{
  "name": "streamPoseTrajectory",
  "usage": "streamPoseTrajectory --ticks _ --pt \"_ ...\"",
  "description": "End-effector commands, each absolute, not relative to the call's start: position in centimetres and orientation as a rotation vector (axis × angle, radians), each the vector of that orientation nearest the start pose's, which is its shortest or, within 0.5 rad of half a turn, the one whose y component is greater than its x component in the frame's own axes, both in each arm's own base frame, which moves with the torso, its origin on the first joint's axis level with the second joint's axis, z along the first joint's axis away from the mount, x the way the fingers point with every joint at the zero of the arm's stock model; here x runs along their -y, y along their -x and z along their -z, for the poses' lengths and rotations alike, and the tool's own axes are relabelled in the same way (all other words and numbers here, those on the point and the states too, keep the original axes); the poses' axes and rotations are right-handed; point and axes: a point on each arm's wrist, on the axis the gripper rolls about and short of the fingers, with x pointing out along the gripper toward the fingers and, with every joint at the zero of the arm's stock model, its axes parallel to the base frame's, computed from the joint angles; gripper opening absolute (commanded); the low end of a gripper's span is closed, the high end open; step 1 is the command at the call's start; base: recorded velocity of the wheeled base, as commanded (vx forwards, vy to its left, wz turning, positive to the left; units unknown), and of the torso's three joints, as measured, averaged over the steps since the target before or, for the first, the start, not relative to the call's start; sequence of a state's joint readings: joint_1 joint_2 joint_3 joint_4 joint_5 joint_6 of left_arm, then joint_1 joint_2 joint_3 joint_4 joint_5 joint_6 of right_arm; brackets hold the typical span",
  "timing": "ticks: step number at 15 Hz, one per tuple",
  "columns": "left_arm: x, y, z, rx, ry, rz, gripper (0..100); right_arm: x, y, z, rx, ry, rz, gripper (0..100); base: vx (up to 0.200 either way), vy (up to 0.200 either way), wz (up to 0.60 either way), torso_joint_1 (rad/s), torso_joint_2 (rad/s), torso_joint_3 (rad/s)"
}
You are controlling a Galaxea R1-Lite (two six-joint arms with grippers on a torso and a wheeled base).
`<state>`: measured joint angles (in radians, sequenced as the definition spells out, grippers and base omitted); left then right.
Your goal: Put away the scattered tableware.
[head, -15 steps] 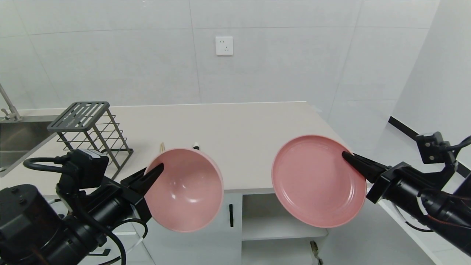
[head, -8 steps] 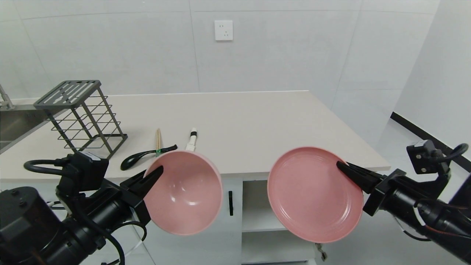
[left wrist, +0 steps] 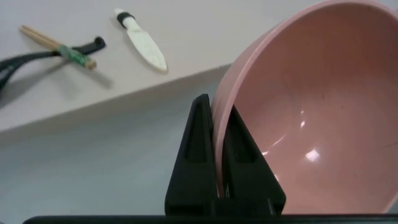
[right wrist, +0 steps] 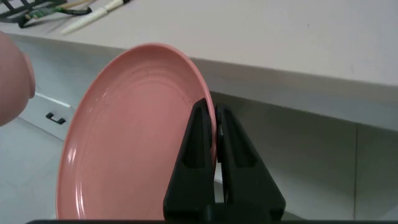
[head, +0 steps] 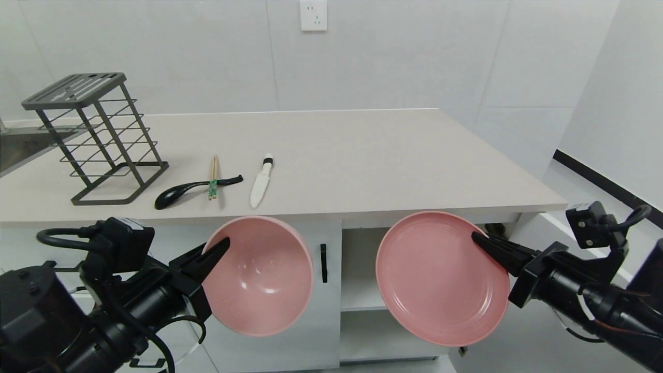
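Note:
My left gripper (head: 221,244) is shut on the rim of a pink bowl (head: 261,277), held on edge in front of the counter, below its front edge; the left wrist view has the bowl (left wrist: 311,118) pinched by that gripper (left wrist: 219,112). My right gripper (head: 477,239) is shut on the rim of a pink plate (head: 440,277), also held on edge before the cabinet; the plate (right wrist: 124,137) is clamped in the gripper (right wrist: 211,115). On the counter (head: 362,155) lie a black spoon (head: 191,189), chopsticks (head: 213,176) and a white knife (head: 260,181).
A black wire rack (head: 93,134) stands at the counter's left, with a sink corner (head: 15,145) beyond it. Below the counter is a cabinet with a door handle (head: 323,263) and open shelves (head: 362,305). The counter's right half is bare.
The head view has shifted: the counter and rack sit higher in the picture and the spoon, chopsticks and knife have come into sight. Both grippers keep their hold on bowl and plate.

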<state>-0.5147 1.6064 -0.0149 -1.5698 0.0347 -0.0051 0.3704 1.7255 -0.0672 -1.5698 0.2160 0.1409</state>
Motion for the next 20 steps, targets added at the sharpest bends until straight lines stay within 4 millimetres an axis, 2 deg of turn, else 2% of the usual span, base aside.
streamPoseTrajectory --ticks 1,13,18,20 --pt "9.0 -16.1 -12.0 -0.029 -0.003 0.483 0 -8.0 -19.2 -10.5 -0.139 -0.129 -0.579 0 0.0 0.0 0.0 -0.237 0.49 0.222" --pt "9.5 -15.9 -11.5 -0.058 -0.012 0.507 0 -8.4 -19.2 -9.7 -0.184 -0.124 -0.594 0 0.0 0.0 0.0 -0.246 0.39 0.153" --pt "9.6 -16.1 -11.1 -0.077 -0.018 0.507 0 -8.4 -19.3 -9.3 -0.199 -0.123 -0.591 0 0.0 0.0 0.0 -0.036 0.21 0.064" --pt "9.6 -16.1 -11.1 -0.077 -0.018 0.507 0 -8.5 -19.5 -9.0 -0.214 -0.122 -0.59 0 0.2 0.0 0.0 -0.002 0.04 0.044"
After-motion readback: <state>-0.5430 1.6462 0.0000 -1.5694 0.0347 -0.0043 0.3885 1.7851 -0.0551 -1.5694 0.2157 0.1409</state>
